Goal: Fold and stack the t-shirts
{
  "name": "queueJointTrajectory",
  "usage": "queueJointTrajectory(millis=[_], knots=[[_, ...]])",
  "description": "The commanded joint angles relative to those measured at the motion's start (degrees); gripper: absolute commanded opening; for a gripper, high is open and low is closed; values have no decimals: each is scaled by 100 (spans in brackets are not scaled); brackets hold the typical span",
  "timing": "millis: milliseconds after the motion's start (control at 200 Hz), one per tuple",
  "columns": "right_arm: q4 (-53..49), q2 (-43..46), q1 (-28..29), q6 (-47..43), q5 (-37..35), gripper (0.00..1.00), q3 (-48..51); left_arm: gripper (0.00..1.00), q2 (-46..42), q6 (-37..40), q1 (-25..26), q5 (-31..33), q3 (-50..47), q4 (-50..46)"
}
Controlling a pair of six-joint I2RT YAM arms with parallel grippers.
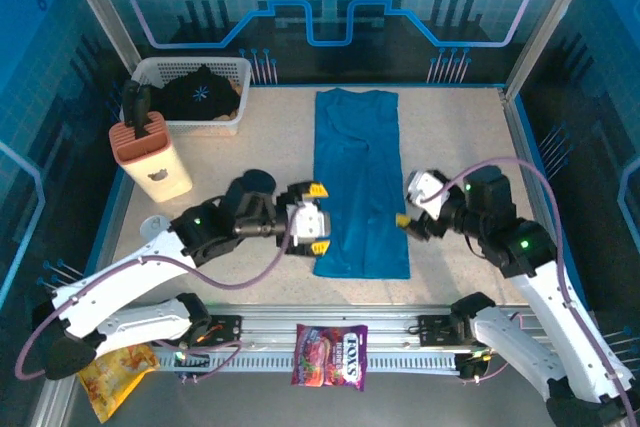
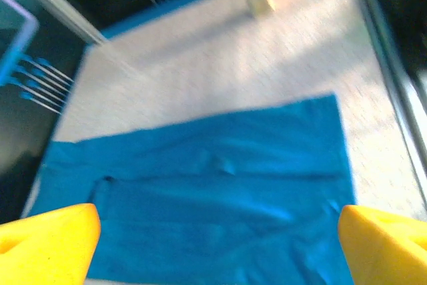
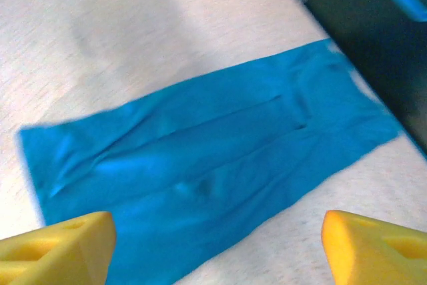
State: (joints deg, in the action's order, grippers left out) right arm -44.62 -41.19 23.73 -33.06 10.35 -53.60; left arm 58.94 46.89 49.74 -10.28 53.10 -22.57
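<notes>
T-shirts number two by our count. One teal t-shirt [image 1: 360, 182] lies flat in the middle of the surface [image 1: 250, 147], folded into a single long strip running from near to far. One black t-shirt [image 1: 203, 95], with a small pale starburst print, sits crumpled in the one white basket [image 1: 150, 72] at the far left corner.

We see two claws, one on each side of the teal strip's near half. The left claw [image 1: 318, 217] hangs just beside the left edge, its two yellow fingers spread wide and gripping nothing. The right claw [image 1: 405, 205] is at the right edge, also released with its fingers wide apart. One fingertip seems to meet the cloth's edge, though we cannot tell whether it touches.

One pink-topped cream container [image 1: 150, 152] stands near the basket. Two packets lie at the near edge: one purple sweets bag [image 1: 330, 355] in the middle and one yellow packet [image 1: 115, 377] to the left.
</notes>
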Motion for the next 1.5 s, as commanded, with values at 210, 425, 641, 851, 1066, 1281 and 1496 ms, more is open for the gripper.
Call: queueJointTrajectory(millis=[210,425,641,851,1066,1281,1496], knots=[[-1161,-571,1594,-985,-1161,83,787,90,1223,1087,1276,1456,-103,-1900],[-593,-1682,2075,-871,-1816,84,1290,76,1766,935,1345,1004,-456,-1032],[-75,-2352,2114,-880,-1721,85,1595,71,2492,756,1366,1030,-551,-604],[-230,-2706,2130,-884,-1787,86,1672,71,2868,751,1338,1265,-630,-250],[-197,-2882,2139,-878,-1892,87,1712,71,2920,768,1232,1296,-698,-91],[-103,-3230,2141,-849,-1968,86,1713,71,3039,898,1070,1249,-685,-72],[126,-3692,2141,-812,-1938,76,1699,71,3282,997,968,1305,-609,-183]])
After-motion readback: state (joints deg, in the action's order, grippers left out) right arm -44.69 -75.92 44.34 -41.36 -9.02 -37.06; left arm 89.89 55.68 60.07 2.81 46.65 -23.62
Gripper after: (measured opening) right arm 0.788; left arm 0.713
